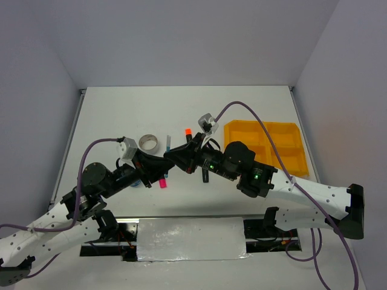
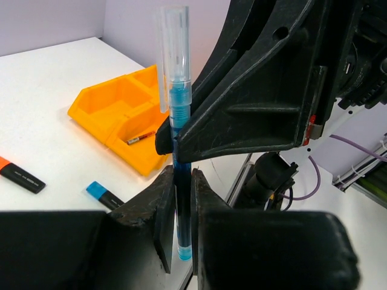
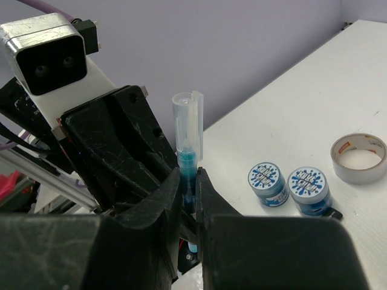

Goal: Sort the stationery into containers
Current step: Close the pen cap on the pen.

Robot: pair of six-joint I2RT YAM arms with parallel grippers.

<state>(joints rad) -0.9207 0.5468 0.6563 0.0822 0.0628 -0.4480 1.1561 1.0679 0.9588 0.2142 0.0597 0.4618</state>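
Observation:
A thin blue pen with a clear cap stands upright between both grippers above the table's middle; it also shows in the right wrist view. My left gripper is shut on its lower barrel. My right gripper is shut on the barrel just below the cap. In the top view the two grippers meet tip to tip. The yellow-orange tray lies at the right; one compartment holds a thin red pen.
A grey tape ring and two blue-white tubs lie left of centre. An orange-capped highlighter, a blue-capped one and a pink-capped one lie on the table around the grippers.

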